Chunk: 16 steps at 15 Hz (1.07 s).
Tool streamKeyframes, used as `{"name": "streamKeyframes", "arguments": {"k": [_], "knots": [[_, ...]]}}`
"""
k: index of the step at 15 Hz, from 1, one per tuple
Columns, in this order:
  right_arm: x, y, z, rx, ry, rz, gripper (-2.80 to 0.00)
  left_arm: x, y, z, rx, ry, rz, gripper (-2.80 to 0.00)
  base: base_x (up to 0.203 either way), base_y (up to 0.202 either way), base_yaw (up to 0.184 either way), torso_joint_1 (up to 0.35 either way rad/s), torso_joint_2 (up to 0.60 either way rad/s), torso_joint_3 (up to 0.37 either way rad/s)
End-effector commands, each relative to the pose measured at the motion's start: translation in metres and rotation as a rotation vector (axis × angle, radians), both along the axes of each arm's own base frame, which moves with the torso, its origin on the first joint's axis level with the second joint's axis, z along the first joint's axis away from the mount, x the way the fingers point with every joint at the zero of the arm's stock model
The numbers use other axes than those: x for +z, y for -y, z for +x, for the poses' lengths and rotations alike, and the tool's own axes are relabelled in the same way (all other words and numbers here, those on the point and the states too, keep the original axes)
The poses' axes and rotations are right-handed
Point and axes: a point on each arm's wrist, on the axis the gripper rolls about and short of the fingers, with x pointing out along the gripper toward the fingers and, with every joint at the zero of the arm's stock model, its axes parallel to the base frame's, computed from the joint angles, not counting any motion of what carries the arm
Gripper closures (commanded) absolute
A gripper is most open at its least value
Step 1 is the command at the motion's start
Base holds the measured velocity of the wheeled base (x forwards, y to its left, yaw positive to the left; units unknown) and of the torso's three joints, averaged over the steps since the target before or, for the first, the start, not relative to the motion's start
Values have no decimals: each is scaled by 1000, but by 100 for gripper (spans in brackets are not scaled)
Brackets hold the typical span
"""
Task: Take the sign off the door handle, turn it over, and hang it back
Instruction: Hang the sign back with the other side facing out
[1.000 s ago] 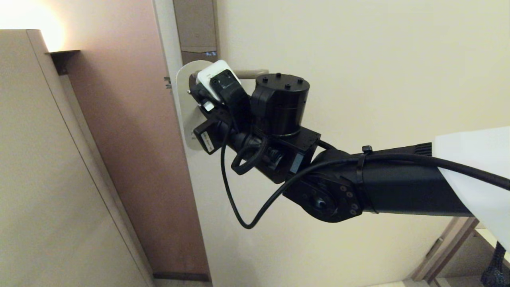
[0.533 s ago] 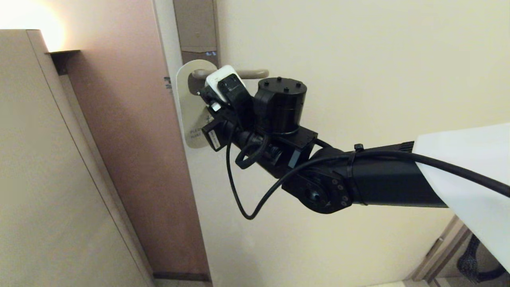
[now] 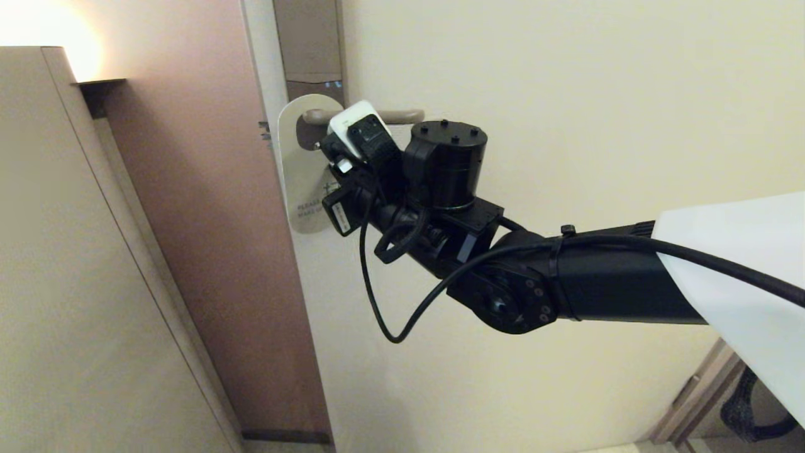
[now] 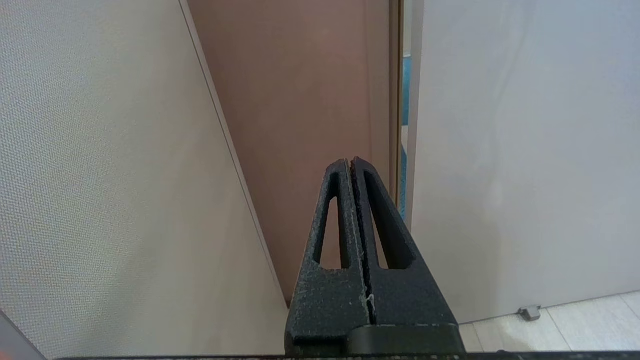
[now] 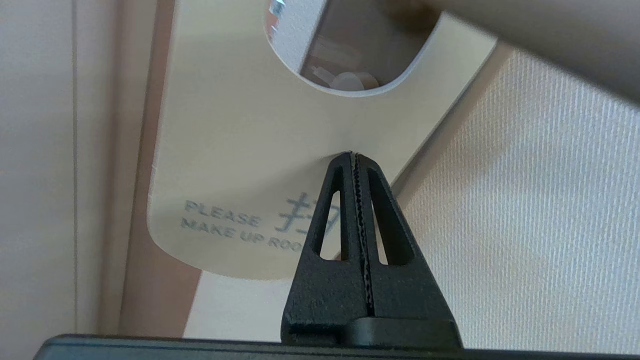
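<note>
**Now: white sign hangs on the lever, right gripper shut in front of it**

Leftmost, the parked left gripper [image 4: 352,162] points at a brown door jamb, jaws closed on nothing. Next, the flat white rounded-oblong sign [image 3: 306,170], reading "PLEASE MAKE UP ROOM", hangs by its oval hole on the slim beige metal door handle [image 3: 402,116]. At its right edge, the right gripper [image 5: 354,156] is shut on nothing in front of the sign.

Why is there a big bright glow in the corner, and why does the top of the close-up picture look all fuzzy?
Head view: a lamp glow washes out the top corner. Right wrist view: the door handle is near and blurred, while the sign reads sharply.
</note>
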Motion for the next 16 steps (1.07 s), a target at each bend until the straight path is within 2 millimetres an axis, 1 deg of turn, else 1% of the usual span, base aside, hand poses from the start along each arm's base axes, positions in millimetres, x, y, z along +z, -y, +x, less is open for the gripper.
{"name": "streamKeyframes", "arguments": {"k": [1, 4, 9, 16], "knots": [[5, 0, -4, 7, 11, 10, 0, 0, 0, 0, 0, -1, 0, 0, 0, 0, 0, 0, 0, 0], [13, -1, -13, 27, 19, 21, 0, 0, 0, 0, 0, -1, 0, 0, 0, 0, 0, 0, 0, 0], [19, -5, -21, 60, 9, 56, 0, 0, 0, 0, 0, -1, 0, 0, 0, 0, 0, 0, 0, 0], [16, -15, -26, 94, 23, 75, 0, 0, 0, 0, 0, -1, 0, 0, 0, 0, 0, 0, 0, 0]]}}
